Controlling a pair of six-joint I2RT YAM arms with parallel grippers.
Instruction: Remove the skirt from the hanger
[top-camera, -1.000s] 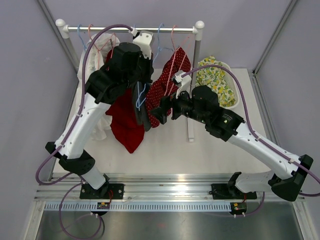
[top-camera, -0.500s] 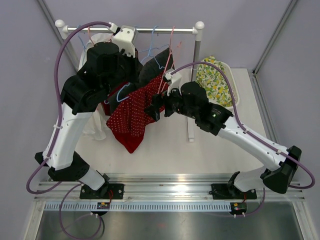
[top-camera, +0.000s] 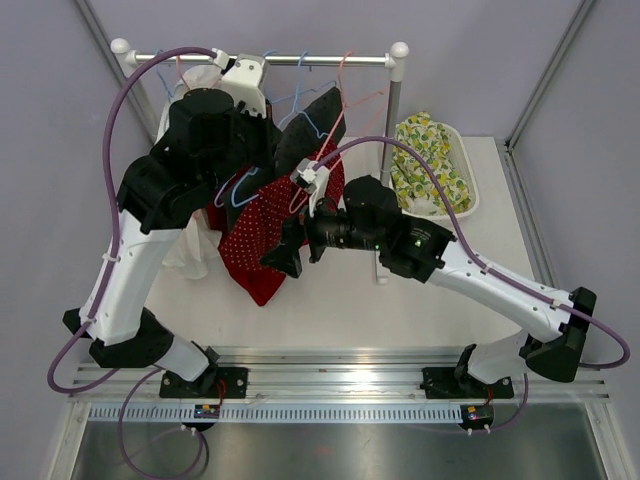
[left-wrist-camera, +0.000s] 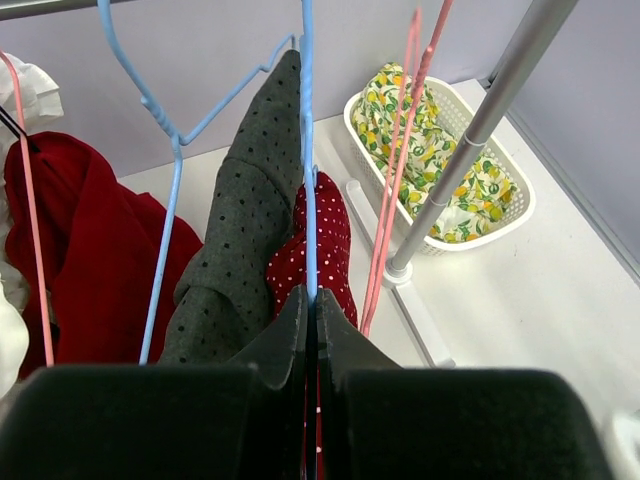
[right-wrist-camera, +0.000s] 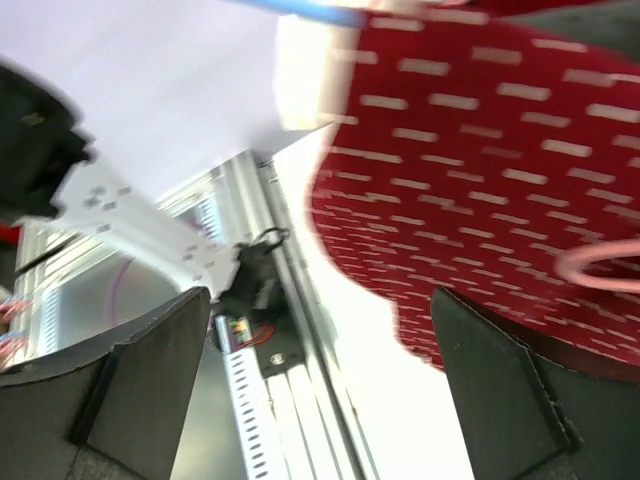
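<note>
Under the far rail (top-camera: 360, 60), left claw (left-wrist-camera: 310, 308) is clamping the blue hanger (left-wrist-camera: 307, 150), steadying it; red dotted skirt (top-camera: 258, 235) is hanging below, right claw (right-wrist-camera: 318, 360) gaping open at its hem, probably to pull.

The red, white-dotted skirt (top-camera: 262, 232) hung bunched just ahead of the right gripper (top-camera: 278, 260) and its spread fingers. The blue wire hanger (left-wrist-camera: 307, 150) rose straight from the left gripper (left-wrist-camera: 311, 310), pinched tight.

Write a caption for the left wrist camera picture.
The left tool clamped on a blue hanger, grey garment and red dotted skirt beside it, basket of lemon-print cloth beyond.
</note>
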